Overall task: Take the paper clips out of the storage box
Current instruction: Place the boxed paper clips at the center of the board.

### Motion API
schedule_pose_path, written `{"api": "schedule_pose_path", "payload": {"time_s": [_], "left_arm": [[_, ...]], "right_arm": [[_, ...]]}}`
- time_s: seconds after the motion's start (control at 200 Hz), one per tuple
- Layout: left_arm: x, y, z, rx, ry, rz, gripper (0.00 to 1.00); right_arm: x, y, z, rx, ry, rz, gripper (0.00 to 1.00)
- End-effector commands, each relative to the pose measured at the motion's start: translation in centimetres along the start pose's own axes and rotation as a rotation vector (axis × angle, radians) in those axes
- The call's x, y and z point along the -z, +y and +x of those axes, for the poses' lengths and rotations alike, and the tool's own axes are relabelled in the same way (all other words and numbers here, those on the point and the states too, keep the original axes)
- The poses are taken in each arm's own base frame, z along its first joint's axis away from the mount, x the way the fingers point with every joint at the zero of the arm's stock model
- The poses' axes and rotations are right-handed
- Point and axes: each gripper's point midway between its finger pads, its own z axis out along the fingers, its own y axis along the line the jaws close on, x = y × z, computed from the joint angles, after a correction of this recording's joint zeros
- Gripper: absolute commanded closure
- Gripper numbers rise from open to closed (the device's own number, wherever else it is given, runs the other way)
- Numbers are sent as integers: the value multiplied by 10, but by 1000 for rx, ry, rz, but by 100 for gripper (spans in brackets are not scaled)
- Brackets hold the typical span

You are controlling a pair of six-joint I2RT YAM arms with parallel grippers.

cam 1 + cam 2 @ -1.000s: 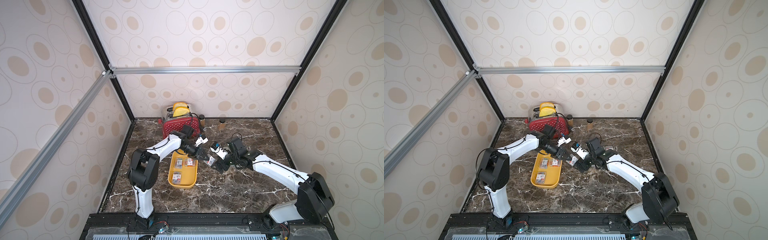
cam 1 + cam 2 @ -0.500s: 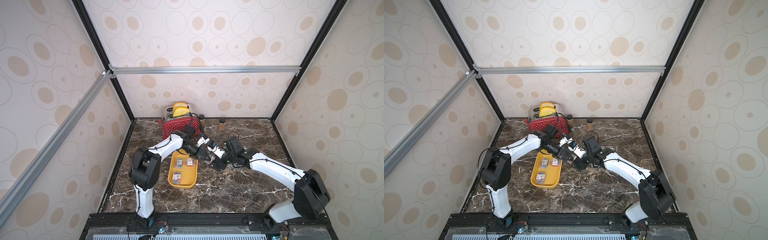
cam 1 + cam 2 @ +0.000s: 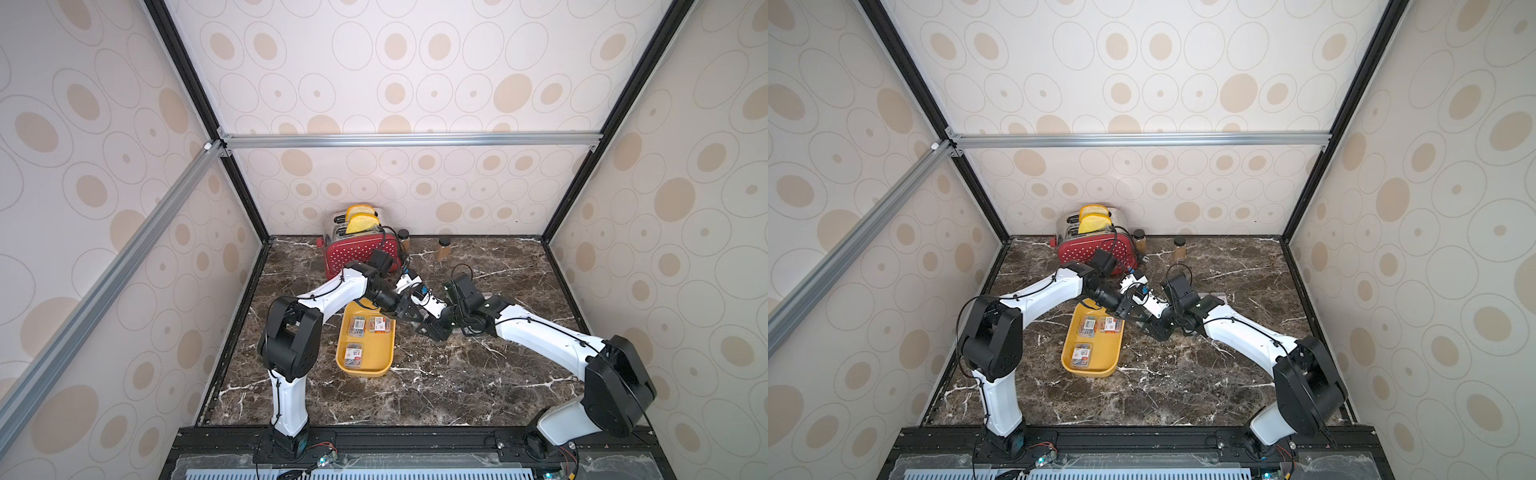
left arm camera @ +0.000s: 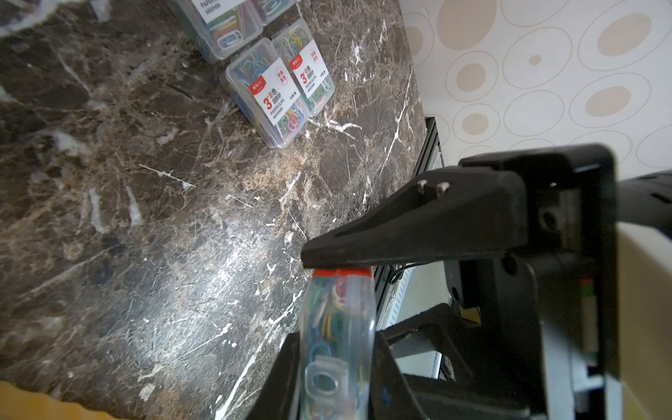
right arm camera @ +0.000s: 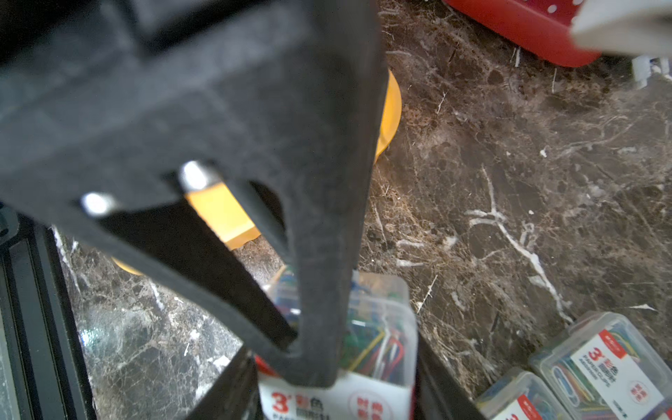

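The yellow storage box [image 3: 385,358] [image 3: 1108,354] lies left of centre on the marble, with three paper clip cases [image 3: 358,325] [image 3: 1081,353] inside. Just right of its far end my two grippers meet above the table. My left gripper [image 4: 336,378] [image 3: 406,311] is shut on a clear paper clip case [image 4: 336,338] [image 5: 382,342]. My right gripper [image 5: 334,396] [image 3: 424,326] grips the same case by its other sides, its fingers [image 4: 400,232] pressing on the labelled face. Several more cases [image 4: 276,98] [image 5: 600,363] lie on the marble outside the box.
A red dotted toaster [image 3: 361,249] with bread stands against the back wall, with two small brown jars [image 3: 403,239] [image 3: 444,247] to its right. The enclosure walls close in on three sides.
My right arm has moved left up to the left gripper, and its jaws have narrowed onto the case that the left gripper holds. The left arm has hardly moved.
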Motion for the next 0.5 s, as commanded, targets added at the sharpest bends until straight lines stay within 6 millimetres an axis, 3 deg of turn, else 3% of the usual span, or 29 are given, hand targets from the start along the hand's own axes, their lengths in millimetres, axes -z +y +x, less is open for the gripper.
{"api": "schedule_pose_path", "payload": {"time_s": [0.0, 0.2, 0.32, 0.496], "left_arm": [[4, -18, 0, -29, 8, 34, 74], [16, -18, -11, -30, -64, -13, 29], [37, -23, -31, -53, -195, -49, 20], [71, -26, -47, -51, -328, -114, 18]], "right_arm": [[11, -16, -13, -27, -22, 85, 65], [24, -29, -3, -107, 13, 145, 74], [37, -46, 16, -219, 74, 186, 76], [67, -80, 54, -422, 150, 273, 76]]}}
